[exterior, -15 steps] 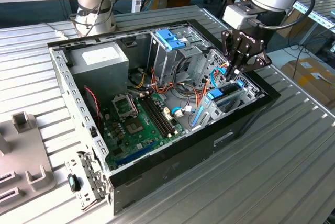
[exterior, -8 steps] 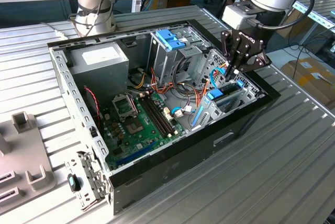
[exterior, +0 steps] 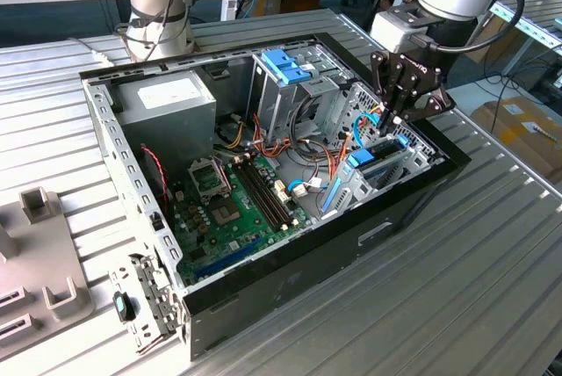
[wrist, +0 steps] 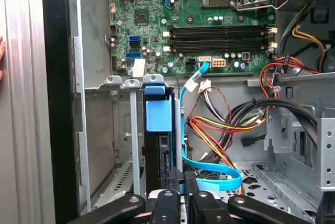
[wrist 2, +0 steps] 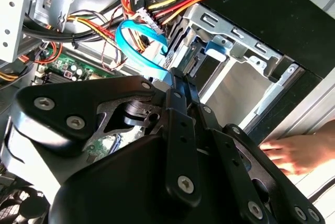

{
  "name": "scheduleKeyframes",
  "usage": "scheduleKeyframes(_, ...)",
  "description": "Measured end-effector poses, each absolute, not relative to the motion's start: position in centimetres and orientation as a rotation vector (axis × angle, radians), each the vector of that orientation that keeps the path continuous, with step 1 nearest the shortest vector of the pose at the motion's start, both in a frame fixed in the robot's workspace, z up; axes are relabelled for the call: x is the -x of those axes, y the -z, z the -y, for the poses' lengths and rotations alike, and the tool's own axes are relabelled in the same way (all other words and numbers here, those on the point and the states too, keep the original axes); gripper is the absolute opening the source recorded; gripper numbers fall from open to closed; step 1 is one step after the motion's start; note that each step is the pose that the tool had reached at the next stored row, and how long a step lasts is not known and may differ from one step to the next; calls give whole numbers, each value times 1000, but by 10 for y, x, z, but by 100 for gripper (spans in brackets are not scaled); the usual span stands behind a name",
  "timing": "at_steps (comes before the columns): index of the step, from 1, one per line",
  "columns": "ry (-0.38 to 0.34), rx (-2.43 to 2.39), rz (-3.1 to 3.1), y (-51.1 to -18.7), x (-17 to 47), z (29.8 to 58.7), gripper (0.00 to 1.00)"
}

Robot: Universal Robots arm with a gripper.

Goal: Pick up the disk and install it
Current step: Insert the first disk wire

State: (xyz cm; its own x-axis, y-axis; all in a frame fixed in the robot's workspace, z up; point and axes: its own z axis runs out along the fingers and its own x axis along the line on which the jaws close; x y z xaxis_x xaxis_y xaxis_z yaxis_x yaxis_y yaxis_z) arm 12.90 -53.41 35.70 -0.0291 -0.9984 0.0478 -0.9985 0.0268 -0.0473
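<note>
**Gripper at the Disk in the Drive Bay of the Computer Case**

The open computer case (exterior: 290,279) lay on a ribbed metal table (exterior: 457,306), and every place here is given from this case.

On the exterior view's left, outside the case, grey plastic fixtures (exterior: 35,209) stood on the table. Inside the case, at its far corner on that same side, sat the grey power supply (exterior: 167,99). Next to it, on the floor of the case, lay the green motherboard (exterior: 224,205). Further toward the exterior view's right, in the far part of the case, a metal drive cage (exterior: 281,99) stood upright, with a blue latch (exterior: 285,67) on its top.

The disk (exterior: 376,158) was inside the case, just beside the case wall on the exterior view's right. In the first wrist view the disk (wrist: 157,145) stood on its edge in a metal bay, between the bay's thin walls, with its light-blue carrier around it. A light-blue flat cable (wrist: 209,169) curved just beside this bay.

The gripper (exterior: 389,121) reached down into the case right over the disk. In both wrist views the gripper (wrist: 181,182) (wrist 2: 180,77) had its two fingers drawn together, with the tips at the end of the disk. I could not tell if they pinched any part of the carrier.

Outside the case, near its wall beside the bay, a person's hand (wrist 2: 293,153) rested on the table.
</note>
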Motion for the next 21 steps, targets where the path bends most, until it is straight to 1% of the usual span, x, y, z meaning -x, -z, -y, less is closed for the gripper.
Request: scheduleKeyframes(21, -119, -2193, 2256, -357, -124, 535, 16)
